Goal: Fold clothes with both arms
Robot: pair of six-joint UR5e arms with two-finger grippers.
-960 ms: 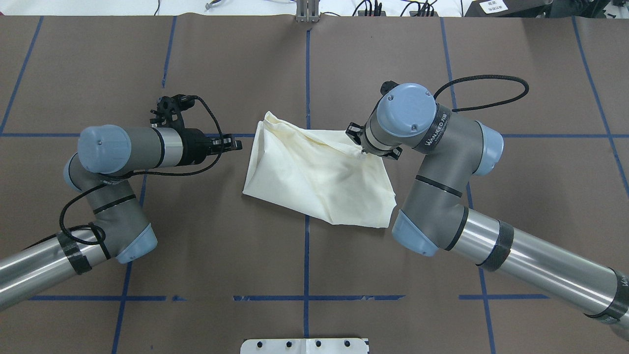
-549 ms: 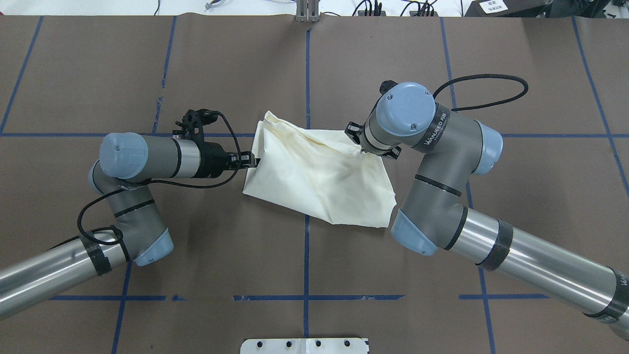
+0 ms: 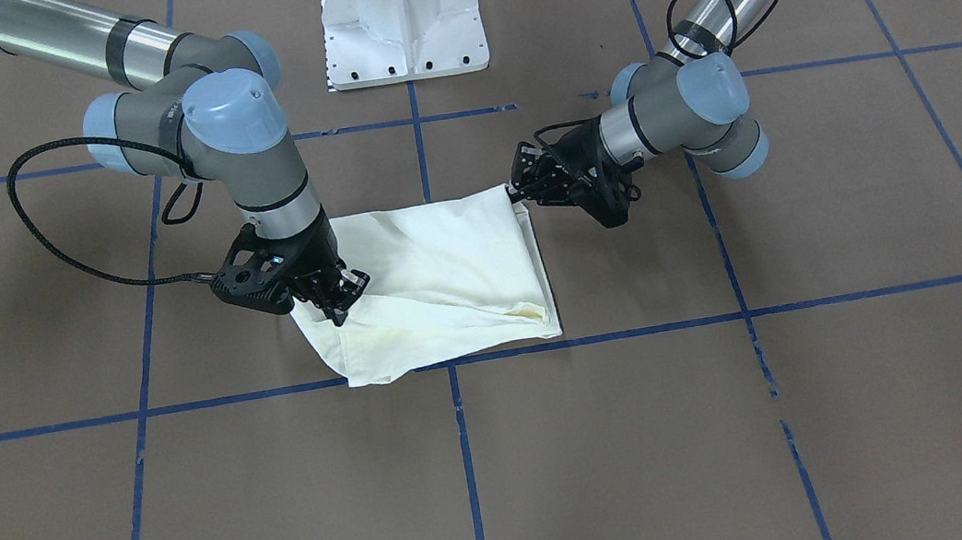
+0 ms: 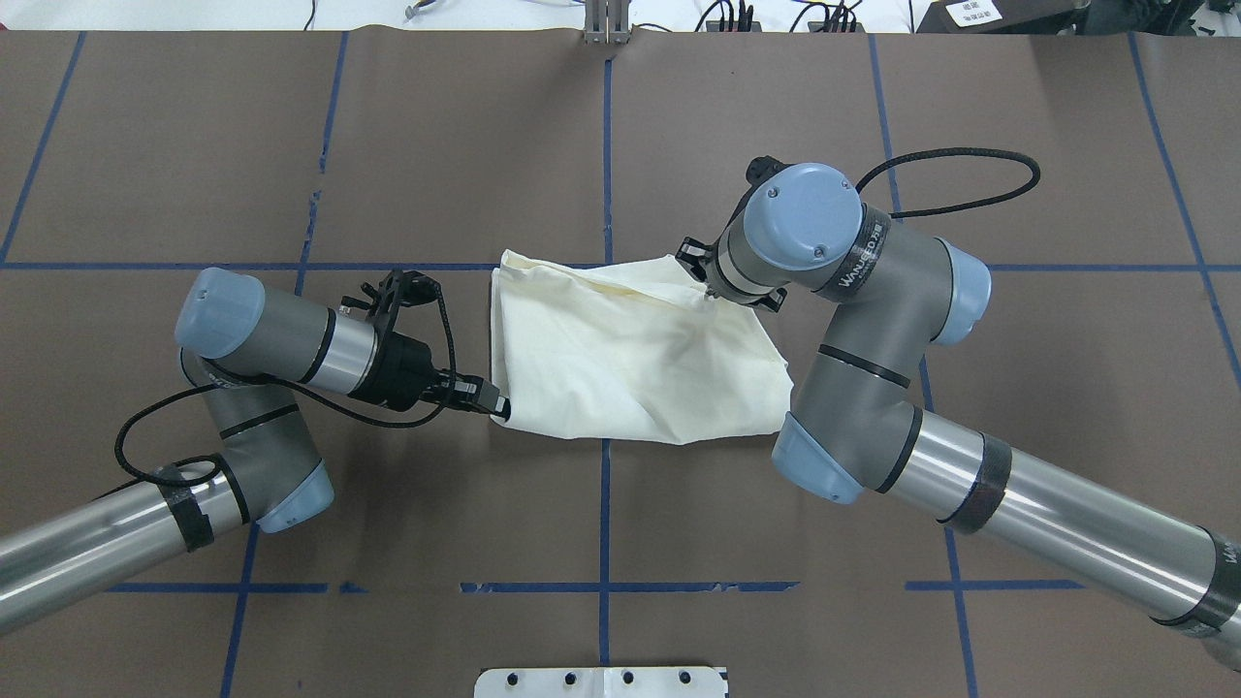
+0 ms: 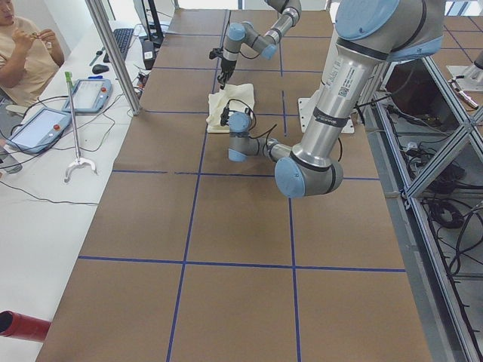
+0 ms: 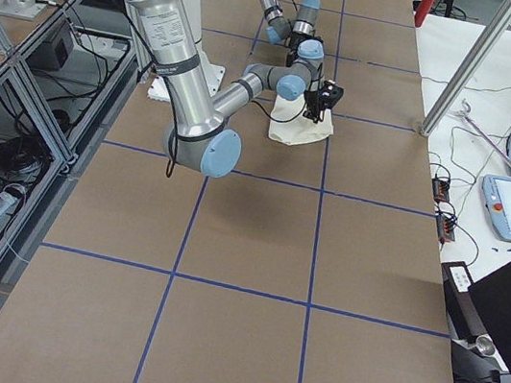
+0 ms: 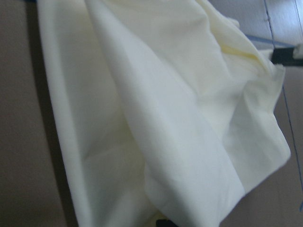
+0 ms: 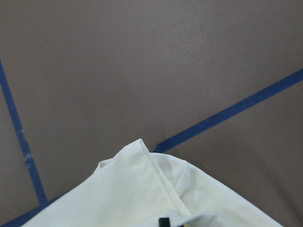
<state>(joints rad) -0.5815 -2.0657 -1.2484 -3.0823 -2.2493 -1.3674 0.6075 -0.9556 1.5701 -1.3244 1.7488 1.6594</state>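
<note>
The clothes lie as one folded cream bundle at the table's middle, plain side up, no print showing. My left gripper comes in low from the left and is shut on the bundle's near-left corner; in the front-facing view this left gripper meets the cloth at its corner. My right gripper points down on the far right part and is shut on a pinched ridge of fabric; the same right gripper shows from the front. Cream cloth fills the left wrist view. A cloth corner sits low in the right wrist view.
Blue tape lines cross the brown table cover. The white pedestal base stands at the near edge. Beside the far side of the table runs a white bench with tablets and a seated person.
My left gripper reached the cloth's left edge, closed on it and moved toward the robot, dragging that edge along. The bundle's left side shifted and squared up. The right gripper stayed put.
</note>
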